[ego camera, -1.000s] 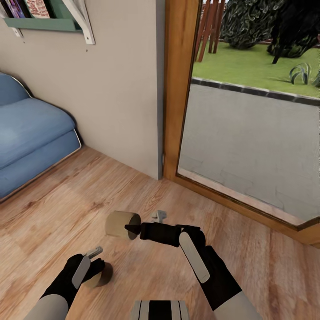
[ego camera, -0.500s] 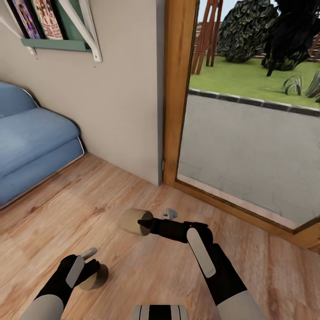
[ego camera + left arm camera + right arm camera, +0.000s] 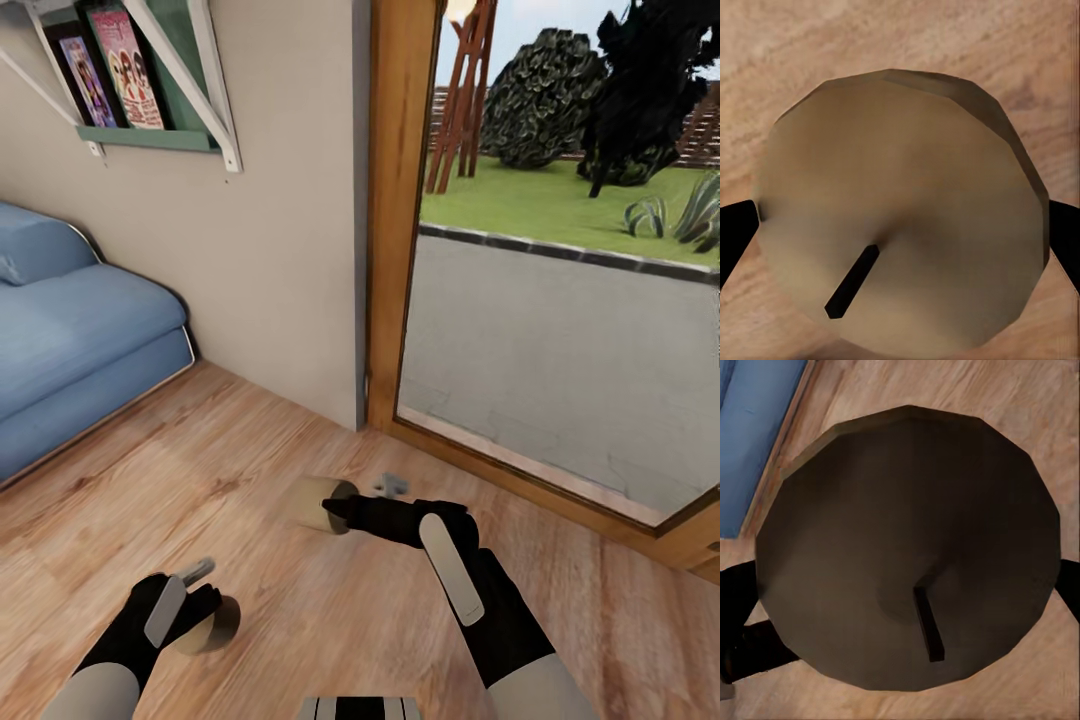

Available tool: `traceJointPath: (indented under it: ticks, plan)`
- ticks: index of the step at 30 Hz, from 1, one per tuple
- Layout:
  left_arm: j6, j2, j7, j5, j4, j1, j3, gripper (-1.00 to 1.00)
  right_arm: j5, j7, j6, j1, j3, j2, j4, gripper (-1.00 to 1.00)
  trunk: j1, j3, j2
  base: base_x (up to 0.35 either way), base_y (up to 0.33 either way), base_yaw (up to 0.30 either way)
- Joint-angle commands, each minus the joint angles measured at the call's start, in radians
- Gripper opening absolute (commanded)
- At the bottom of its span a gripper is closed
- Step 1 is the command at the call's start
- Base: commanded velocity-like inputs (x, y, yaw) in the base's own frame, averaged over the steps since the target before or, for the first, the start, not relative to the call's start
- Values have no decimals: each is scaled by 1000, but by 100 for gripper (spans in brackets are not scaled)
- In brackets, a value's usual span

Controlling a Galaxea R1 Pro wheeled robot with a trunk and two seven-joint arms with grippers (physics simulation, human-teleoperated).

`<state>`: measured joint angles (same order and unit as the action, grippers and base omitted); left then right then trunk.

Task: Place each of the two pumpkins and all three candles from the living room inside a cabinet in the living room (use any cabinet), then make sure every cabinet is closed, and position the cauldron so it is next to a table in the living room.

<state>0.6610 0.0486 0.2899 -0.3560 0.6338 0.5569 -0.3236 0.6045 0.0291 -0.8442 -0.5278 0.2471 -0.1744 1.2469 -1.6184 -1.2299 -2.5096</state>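
Note:
Two beige-tan candles are held off the wooden floor. My left gripper [image 3: 203,600] is shut on one candle [image 3: 215,626] low at the left of the head view. In the left wrist view that candle's [image 3: 900,217] wick end faces the camera, with dark fingertips [image 3: 735,236] at both sides. My right gripper [image 3: 360,497] is shut on the other candle [image 3: 315,502], held sideways near the middle. The right wrist view has its shaded end face [image 3: 907,547] and wick between dark fingers [image 3: 736,592]. Pumpkins, cabinet and cauldron are out of view.
A blue sofa [image 3: 70,340] stands at the left against a beige wall [image 3: 270,260]. A green shelf [image 3: 150,135] with books hangs above it. A wooden door frame [image 3: 392,210] and glass door [image 3: 550,370] to a garden are ahead right.
The whole picture has shifted down, so the camera has tilted up. Both grippers keep their candles; the right one sits a little further right in the picture.

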Motion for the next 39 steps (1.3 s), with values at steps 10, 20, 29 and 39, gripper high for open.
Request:
traceJointPath:
  ticks: [10, 20, 29, 39]
  plan:
    - [23, 26, -3, -3, 0, 0, 0, -100, 22, -166, -54, 0, 19, 0, 68, -100, 4, 39, 2, 0, 0, 0]
    - [27, 42, -3, -3, 0, 0, 0, -100, 21, -167, -78, 0, 20, 0, 65, -100, 9, 77, 5, 0, 0, 0]
    - [28, 47, -3, -1, 0, 0, 0, -100, 14, -166, -82, 0, 15, 0, -28, -100, 13, 112, 7, -48, 0, 0]
    - [35, 62, -2, 1, 5, 0, -1, -100, 18, -235, -83, 0, 10, 0, -79, -100, 17, 151, 9, -139, 0, 0]
